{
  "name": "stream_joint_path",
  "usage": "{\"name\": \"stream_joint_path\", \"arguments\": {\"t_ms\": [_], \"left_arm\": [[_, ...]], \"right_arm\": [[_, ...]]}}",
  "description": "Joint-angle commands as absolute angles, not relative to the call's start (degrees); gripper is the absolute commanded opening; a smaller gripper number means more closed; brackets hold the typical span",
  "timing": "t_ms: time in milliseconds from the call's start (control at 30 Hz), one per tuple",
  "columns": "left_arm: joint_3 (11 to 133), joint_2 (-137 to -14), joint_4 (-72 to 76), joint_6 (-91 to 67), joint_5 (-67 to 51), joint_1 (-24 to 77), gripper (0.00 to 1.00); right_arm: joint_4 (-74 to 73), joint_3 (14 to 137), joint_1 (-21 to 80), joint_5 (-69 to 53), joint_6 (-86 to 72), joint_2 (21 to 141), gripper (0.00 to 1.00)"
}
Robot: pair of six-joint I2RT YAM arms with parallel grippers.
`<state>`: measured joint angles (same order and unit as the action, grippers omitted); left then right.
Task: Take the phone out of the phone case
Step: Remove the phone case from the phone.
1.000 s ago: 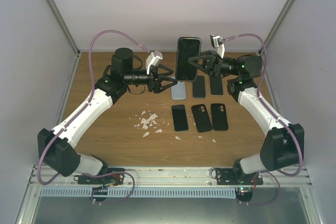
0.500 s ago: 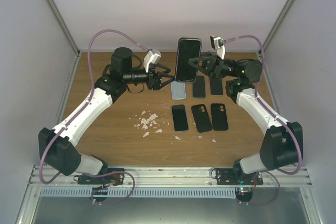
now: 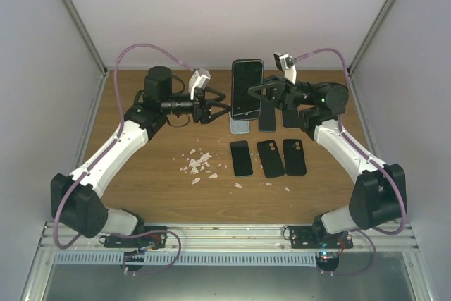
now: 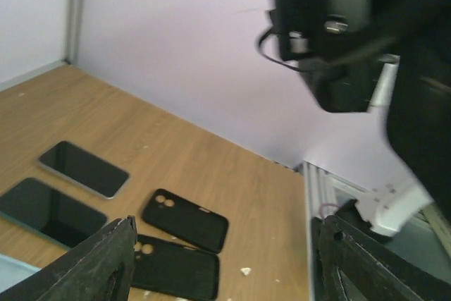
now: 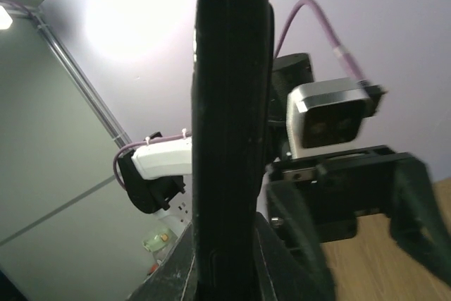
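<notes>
The phone in its black phone case [image 3: 247, 89] is held upright above the back of the table, screen toward the top camera. My right gripper [image 3: 258, 95] is shut on it from the right. In the right wrist view the cased phone [image 5: 229, 125] stands edge-on between my right gripper's [image 5: 229, 262] fingers. My left gripper [image 3: 224, 109] is open just at the phone's lower left edge. In the left wrist view nothing lies between its jaws [image 4: 225, 262], only table below. Whether it touches the case is unclear.
On the table below lie a light blue phone [image 3: 240, 126], several dark phones [image 3: 242, 158] and black empty cases [image 3: 295, 156] [image 4: 184, 220]. White scraps [image 3: 199, 163] litter the middle. Grey walls close in the sides and back.
The right gripper has carried the cased phone slightly left and toward the front. The left gripper has barely moved, staying beside the phone's left edge, still open.
</notes>
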<state>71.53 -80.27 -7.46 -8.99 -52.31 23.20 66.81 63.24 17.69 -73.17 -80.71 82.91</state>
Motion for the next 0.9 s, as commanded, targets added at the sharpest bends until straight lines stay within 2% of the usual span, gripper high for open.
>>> {"name": "stream_joint_path", "arguments": {"t_ms": [0, 133, 867], "left_arm": [[67.5, -74.9, 0.9, -8.4, -61.8, 24.0, 0.73], [64.9, -71.9, 4.1, -8.1, -60.5, 25.8, 0.73], [68.2, -75.4, 5.0, -12.5, -51.7, 27.1, 0.63]], "right_arm": [[67.7, 64.5, 16.3, -69.3, -82.0, 82.3, 0.01], [67.6, 63.9, 16.0, -68.6, -82.7, 82.3, 0.01], [71.0, 62.7, 16.2, -68.8, -85.3, 81.6, 0.0]]}}
